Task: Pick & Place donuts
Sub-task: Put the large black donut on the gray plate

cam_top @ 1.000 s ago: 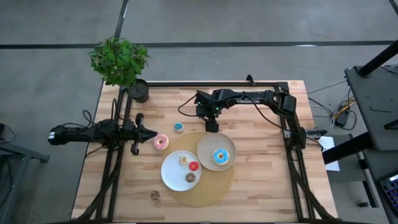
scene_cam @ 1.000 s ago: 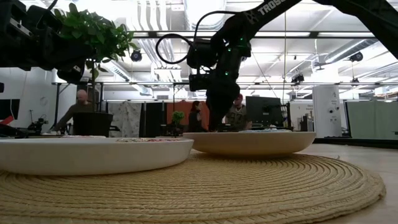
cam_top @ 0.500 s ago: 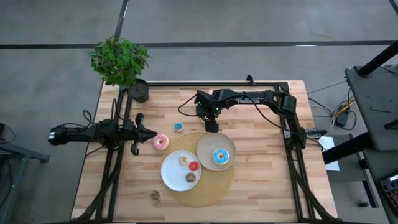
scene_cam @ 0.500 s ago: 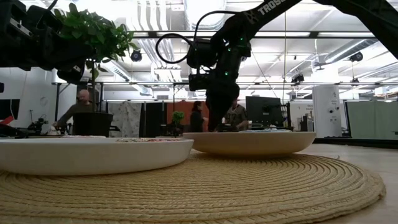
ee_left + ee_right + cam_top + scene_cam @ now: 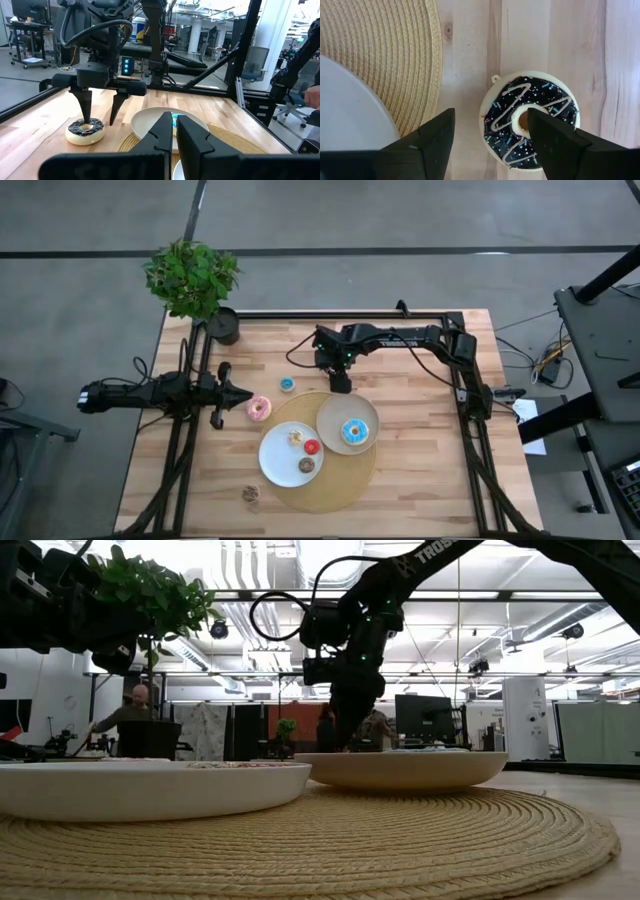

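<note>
Risk at the chocolate donut

Left tool (image 5: 243,394), fingers together, waits beside the pink donut (image 5: 259,408). Our right tool (image 5: 100,111) stands apart over the chocolate donut (image 5: 530,120) on the desk (image 5: 420,480), one finger in its hole; closing off-centre, we judge, could flip it.

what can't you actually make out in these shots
- Chocolate donut: in the high view the right hand covers it entirely; only the wrist views show it.
- Right hand's contact: whether either finger touches the donut is unclear, since one finger overlaps it.
- White plate contents: the low view's level angle hides them behind the rim.
- Small donut by the mat: too small to tell its topping.
</note>
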